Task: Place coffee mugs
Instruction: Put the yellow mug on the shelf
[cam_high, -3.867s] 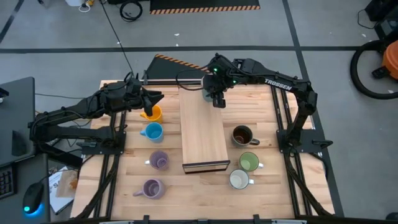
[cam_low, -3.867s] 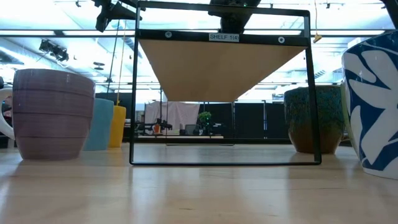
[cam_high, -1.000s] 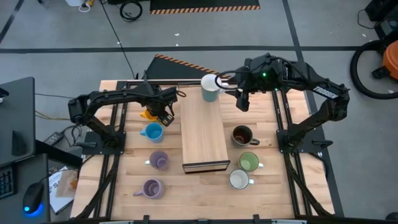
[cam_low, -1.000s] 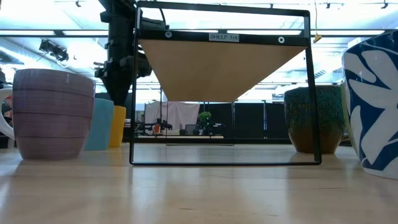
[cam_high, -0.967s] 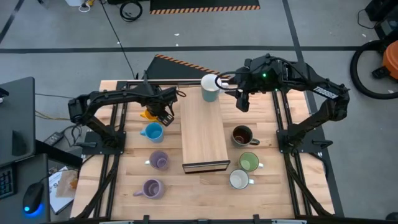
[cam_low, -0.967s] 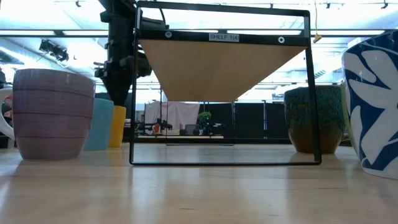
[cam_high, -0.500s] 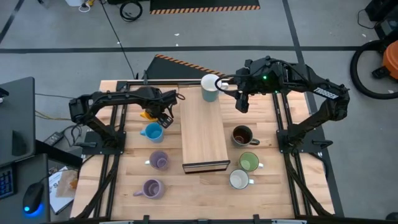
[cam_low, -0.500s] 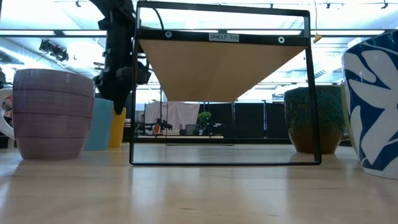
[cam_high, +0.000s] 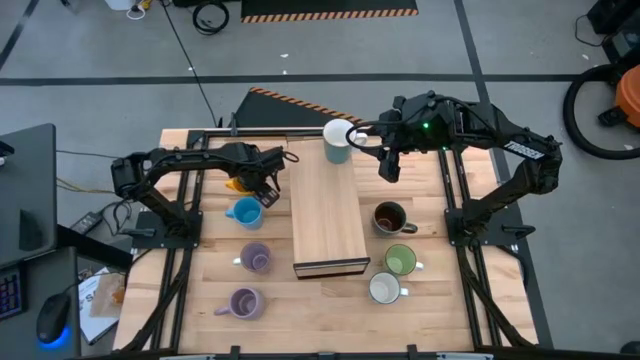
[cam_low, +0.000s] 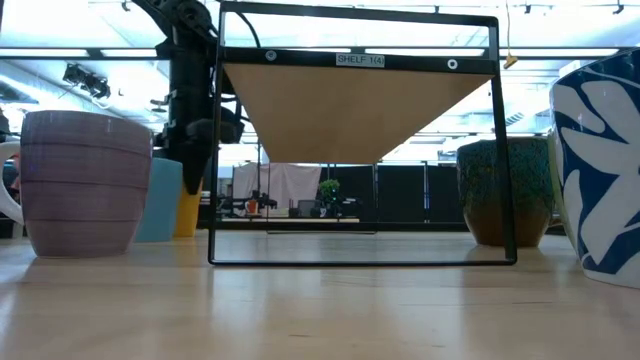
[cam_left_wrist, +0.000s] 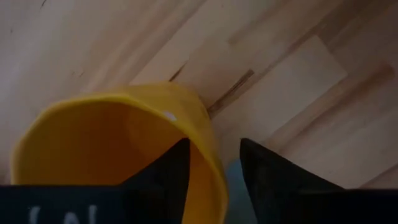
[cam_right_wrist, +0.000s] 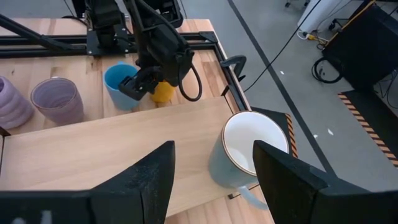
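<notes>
Left pincer (cam_high: 262, 183) down at the orange mug (cam_high: 243, 181), fingers straddling its rim, not closed, at 10 o'clock on the desk (cam_high: 440, 310). Right pincer (cam_high: 388, 166) half open, holding nothing, hovering just beside the white mug (cam_high: 338, 139) standing on the board's (cam_high: 325, 215) 12 o'clock end.

Label "SHELF 1(4)" (cam_low: 363, 60): small white tag on top bar of black shelf frame (cam_low: 214, 150), low view, to right of left gripper (cam_low: 192, 150) hanging beside frame's left post. No other readable text in current pictures; lettering on right arm (cam_high: 520, 150) too small to read.
</notes>
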